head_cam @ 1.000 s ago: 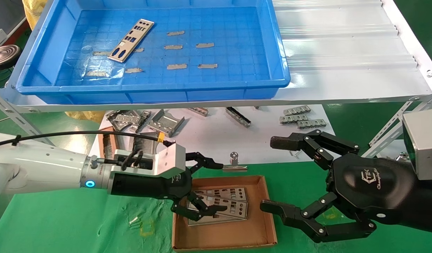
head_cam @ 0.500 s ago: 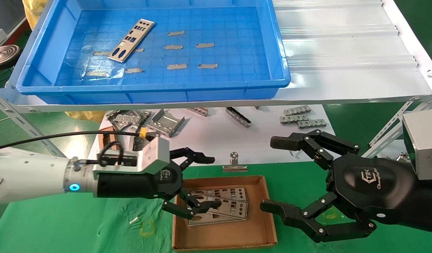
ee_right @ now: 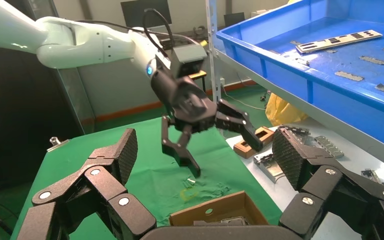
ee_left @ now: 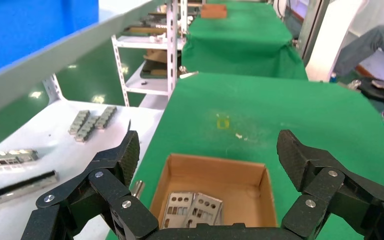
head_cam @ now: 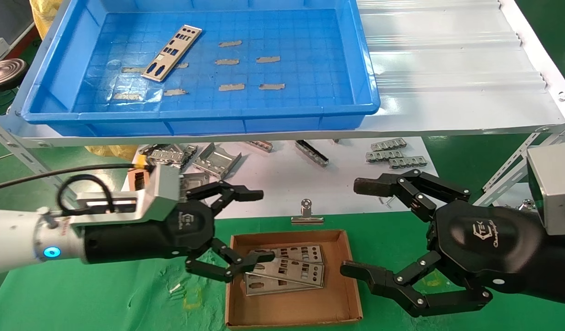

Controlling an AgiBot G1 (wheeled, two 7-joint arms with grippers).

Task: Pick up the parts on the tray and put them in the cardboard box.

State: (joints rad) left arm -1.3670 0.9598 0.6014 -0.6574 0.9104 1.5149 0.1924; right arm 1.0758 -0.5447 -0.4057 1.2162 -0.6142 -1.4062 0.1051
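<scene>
One silver-grey part (head_cam: 172,52) lies on the floor of the blue tray (head_cam: 48,115) at its back left, up on the shelf; it also shows in the right wrist view (ee_right: 337,41). The cardboard box (head_cam: 291,317) sits on green cloth below and holds overlapping parts (head_cam: 291,271), which also show in the left wrist view (ee_left: 195,210). My left gripper (head_cam: 263,226) is open and empty at the box's left edge, its lower finger just over the wall. My right gripper (head_cam: 354,227) is open and empty just right of the box.
Grey tape scraps (head_cam: 230,87) stick to the tray floor. Bent metal brackets (head_cam: 209,158) and short linked pieces (head_cam: 392,154) lie on the white board under the shelf. A metal clip (head_cam: 306,214) lies behind the box. A small brown frame (head_cam: 138,179) sits behind my left wrist.
My left gripper has drawn back to the left, from over the parts in the box to its left edge, open throughout. The parts stay in the box. The right arm has not moved.
</scene>
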